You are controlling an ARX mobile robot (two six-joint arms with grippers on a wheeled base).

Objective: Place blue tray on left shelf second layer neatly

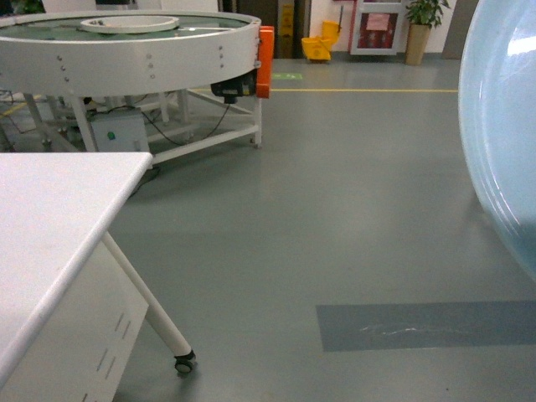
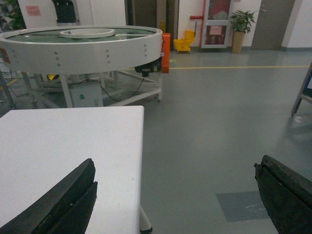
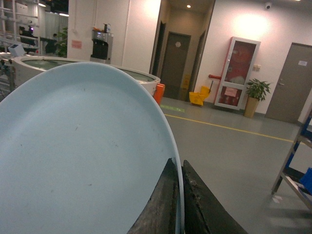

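Clearly, right gripper point(image 3: 179, 204) pinches blue tray point(image 3: 83, 156) rim; left gripper point(image 2: 175, 195) gapes.

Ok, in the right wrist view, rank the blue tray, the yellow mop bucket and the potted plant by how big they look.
1. blue tray, inflated by nearness to the camera
2. potted plant
3. yellow mop bucket, clearly smaller

The tray point(image 1: 502, 134) is cut off by the right edge in the head view; the shelf point(image 3: 297, 165) doesn't show.
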